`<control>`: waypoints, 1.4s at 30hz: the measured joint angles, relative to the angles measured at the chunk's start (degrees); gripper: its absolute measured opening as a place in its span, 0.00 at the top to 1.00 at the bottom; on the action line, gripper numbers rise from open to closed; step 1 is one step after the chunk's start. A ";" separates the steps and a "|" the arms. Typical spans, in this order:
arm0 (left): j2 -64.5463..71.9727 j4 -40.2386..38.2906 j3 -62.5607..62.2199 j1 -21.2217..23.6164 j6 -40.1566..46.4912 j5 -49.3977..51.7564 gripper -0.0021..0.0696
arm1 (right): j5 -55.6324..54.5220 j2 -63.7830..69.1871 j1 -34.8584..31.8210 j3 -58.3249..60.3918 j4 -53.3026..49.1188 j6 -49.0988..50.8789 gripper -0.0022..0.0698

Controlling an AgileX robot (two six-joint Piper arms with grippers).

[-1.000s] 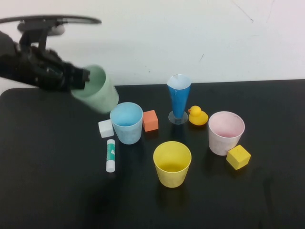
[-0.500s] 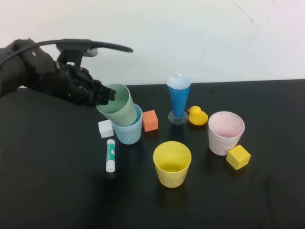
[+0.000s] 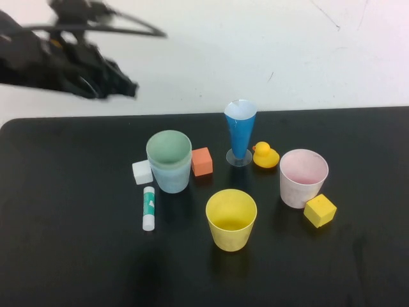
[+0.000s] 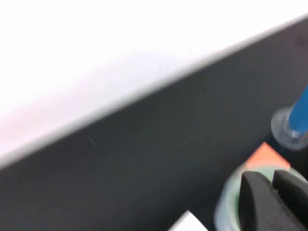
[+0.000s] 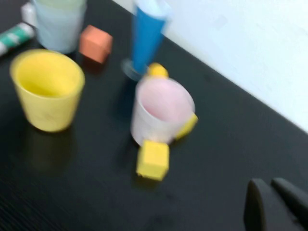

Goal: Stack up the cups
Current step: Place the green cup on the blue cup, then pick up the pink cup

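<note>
Green cup [image 3: 169,148] sits nested in blue cup [image 3: 172,178], well below the left gripper's [image 3: 130,87] closed, empty fingers.

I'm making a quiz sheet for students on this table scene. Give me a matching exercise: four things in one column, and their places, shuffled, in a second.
Things:
1. green cup
2. yellow cube
3. rubber duck
4. left gripper

Places:
A. raised above the table's far left, shut and empty
B. nested inside the blue cup
C. against the pink cup, on its near right side
D. just right of the tall blue cone glass

Pairs: 1-B, 2-C, 3-D, 4-A

The right gripper, shut, shows only in its own wrist view, over bare table.
</note>
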 joint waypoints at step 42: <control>-80.84 8.88 59.27 0.00 13.51 -5.12 0.97 | 10.78 78.20 0.00 -41.80 25.32 -34.66 0.48</control>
